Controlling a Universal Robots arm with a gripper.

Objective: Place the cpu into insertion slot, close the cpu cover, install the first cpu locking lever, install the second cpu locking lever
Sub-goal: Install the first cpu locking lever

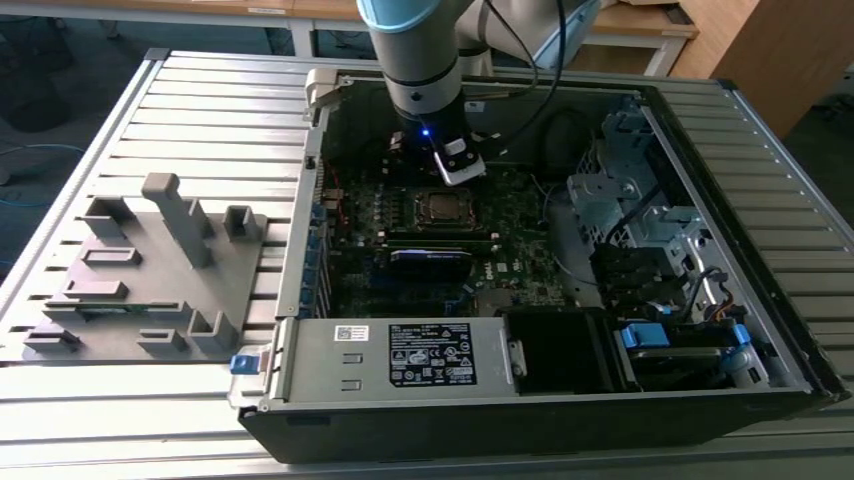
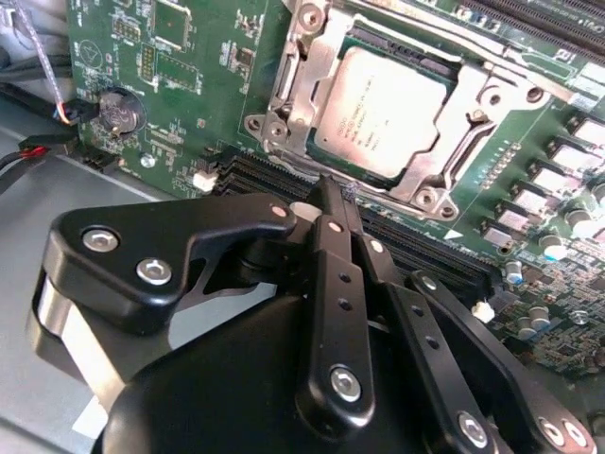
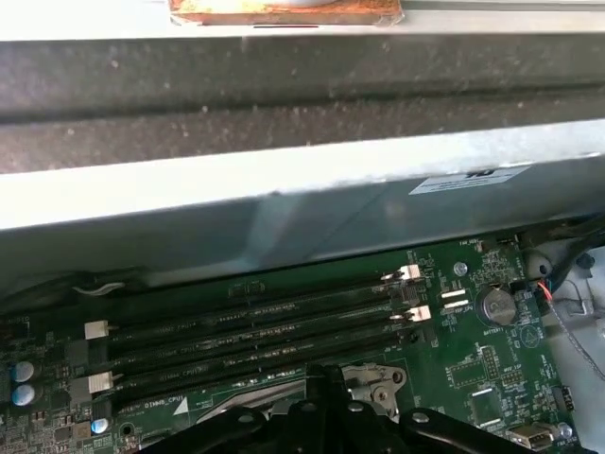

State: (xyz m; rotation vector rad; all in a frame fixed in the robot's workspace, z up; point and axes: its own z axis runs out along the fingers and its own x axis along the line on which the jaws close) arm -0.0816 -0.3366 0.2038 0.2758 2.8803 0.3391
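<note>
1. In the exterior view, the gripper [image 1: 461, 170] hangs inside the open computer case [image 1: 747, 240], upper centre of the frame, just above the motherboard [image 1: 534, 270].
2. Its jaws are drawn together and hold nothing.
3. In the second wrist view, the cpu [image 2: 378, 113] sits in the insertion slot [image 2: 352, 42], upper centre.
4. The cpu cover [image 2: 444, 165] lies closed around it.
5. A grey fixture [image 1: 147, 280] rests on the slatted tabletop [image 1: 80, 150], at the exterior view's left.
</note>
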